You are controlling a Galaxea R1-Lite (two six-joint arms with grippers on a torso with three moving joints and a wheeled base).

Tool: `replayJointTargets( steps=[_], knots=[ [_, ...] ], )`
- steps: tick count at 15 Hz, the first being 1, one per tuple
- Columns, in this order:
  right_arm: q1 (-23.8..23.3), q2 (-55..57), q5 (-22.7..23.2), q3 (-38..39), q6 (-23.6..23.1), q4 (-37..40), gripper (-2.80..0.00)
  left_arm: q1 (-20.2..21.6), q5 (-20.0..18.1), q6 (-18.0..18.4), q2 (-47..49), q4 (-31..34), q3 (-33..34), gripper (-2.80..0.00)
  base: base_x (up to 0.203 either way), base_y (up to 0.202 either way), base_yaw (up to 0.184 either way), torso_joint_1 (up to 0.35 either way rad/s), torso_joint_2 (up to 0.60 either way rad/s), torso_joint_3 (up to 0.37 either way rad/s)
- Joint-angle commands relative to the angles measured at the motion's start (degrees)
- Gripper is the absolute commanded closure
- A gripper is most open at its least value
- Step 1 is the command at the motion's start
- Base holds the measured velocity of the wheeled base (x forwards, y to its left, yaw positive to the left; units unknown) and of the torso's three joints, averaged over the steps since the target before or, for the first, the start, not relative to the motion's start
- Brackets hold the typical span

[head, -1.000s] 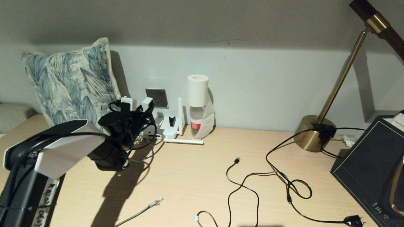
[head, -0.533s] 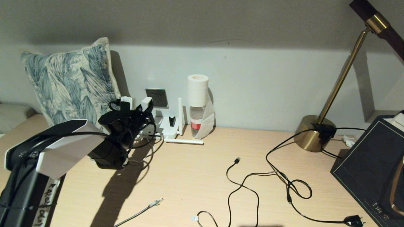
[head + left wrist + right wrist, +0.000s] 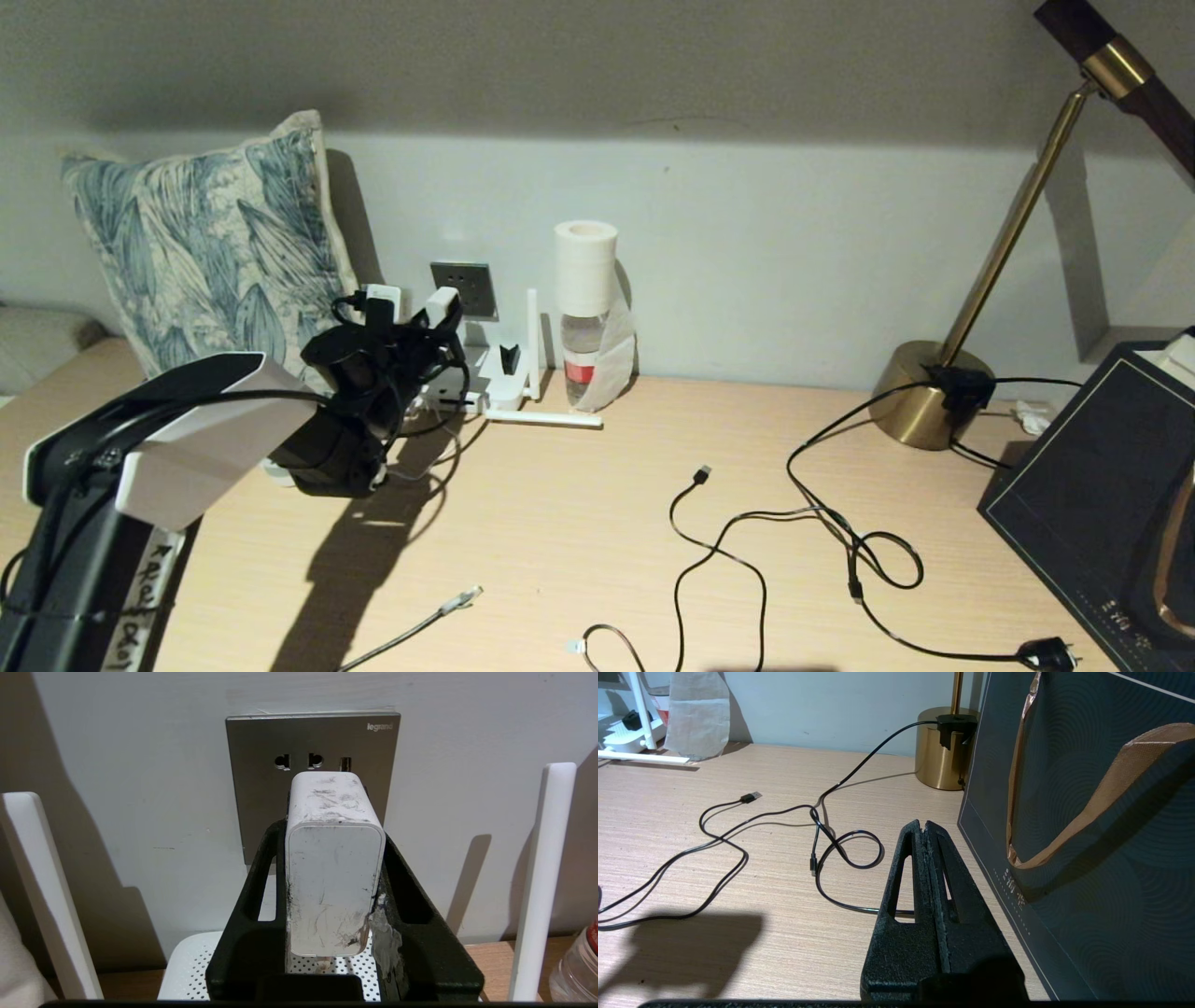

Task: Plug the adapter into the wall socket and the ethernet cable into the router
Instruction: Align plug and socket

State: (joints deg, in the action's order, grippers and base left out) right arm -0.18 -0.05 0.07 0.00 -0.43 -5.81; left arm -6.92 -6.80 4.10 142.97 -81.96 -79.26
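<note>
While left gripper (image 3: pixel 334 877) clamps adapter (image 3: pixel 332 868) by flat sides before wall socket (image 3: pixel 312 772), we judge it light, rigid, slick; right gripper (image 3: pixel 927 828) closed, idle.

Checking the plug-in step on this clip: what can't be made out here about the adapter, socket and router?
- Adapter pins: left wrist view, hidden by its own body; whether they've entered the wall socket is unclear.
- Socket's lower holes: covered by adapter and left gripper.
- Router ports: head view, too small; partly behind the left arm.

1. A pale wall (image 3: pixel 794 252) rises behind a light wood-grain desk (image 3: pixel 579 523), shadowed along its upper part.
2. A brass desk lamp (image 3: pixel 934 401) stands at right.
3. A blue leaf-print cushion (image 3: pixel 205 243) leans at left.
</note>
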Motion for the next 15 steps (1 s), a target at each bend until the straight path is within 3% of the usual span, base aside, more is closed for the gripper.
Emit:
replayJointTargets(
  steps=[1, 15],
  knots=[
    [0.01, 0.05, 0.01, 2.02, -0.01, -0.07, 0.0, -0.2, 0.11, 0.03, 0.15, -0.06, -0.31, 0.0, 0.0, 0.0, 0.0, 0.0, 0.0, 0.0],
    [0.01, 0.05, 0.01, 2.02, -0.01, -0.07, 0.0, -0.11, 0.91, 0.03, 0.99, 0.31, -2.12, 0.0, 0.0, 0.0, 0.0, 0.0, 0.0, 0.0]
  ],
)
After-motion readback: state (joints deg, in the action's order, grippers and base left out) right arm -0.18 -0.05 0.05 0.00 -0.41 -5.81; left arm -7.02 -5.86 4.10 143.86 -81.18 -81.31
